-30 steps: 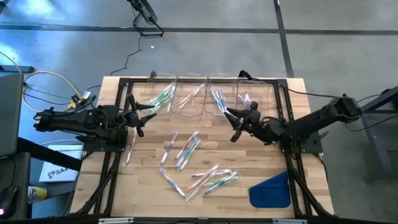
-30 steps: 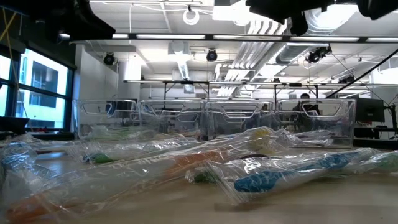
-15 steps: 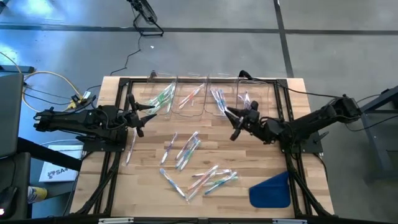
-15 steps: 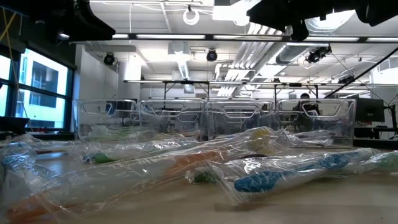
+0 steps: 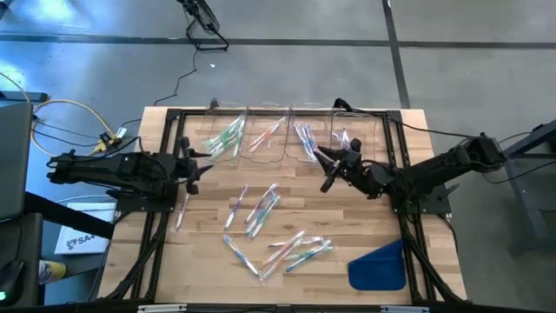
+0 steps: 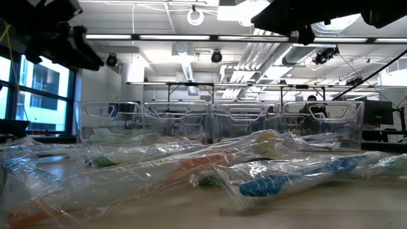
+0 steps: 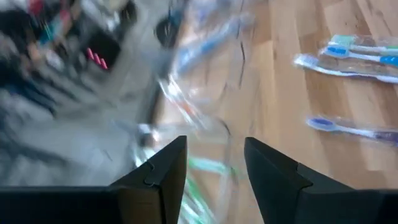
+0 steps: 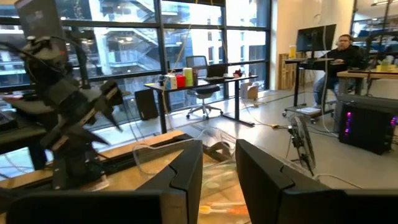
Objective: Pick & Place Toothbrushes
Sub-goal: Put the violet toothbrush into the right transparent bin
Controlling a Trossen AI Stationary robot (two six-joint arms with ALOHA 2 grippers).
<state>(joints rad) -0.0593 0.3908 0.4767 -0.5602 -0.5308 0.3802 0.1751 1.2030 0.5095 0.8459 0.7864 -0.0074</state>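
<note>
Wooden table (image 5: 208, 261) between open-fingered grippers

I'm seeing toothbrushes (image 5: 299, 251) lying in crinkled, glossy clear plastic wrap on the matt wooden table (image 5: 200, 261), beside clear plastic bins (image 5: 265, 130).

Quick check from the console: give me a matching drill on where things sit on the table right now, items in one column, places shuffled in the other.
Items:
1. left gripper
2. right gripper
3. blue cloth
4. loose toothbrushes

Places:
A. table's near right corner
B. spread over the table's middle
C. in front of the leftmost clear bin
D. in front of the two bins on the right

Pairs: 1-C, 2-D, 3-A, 4-B
</note>
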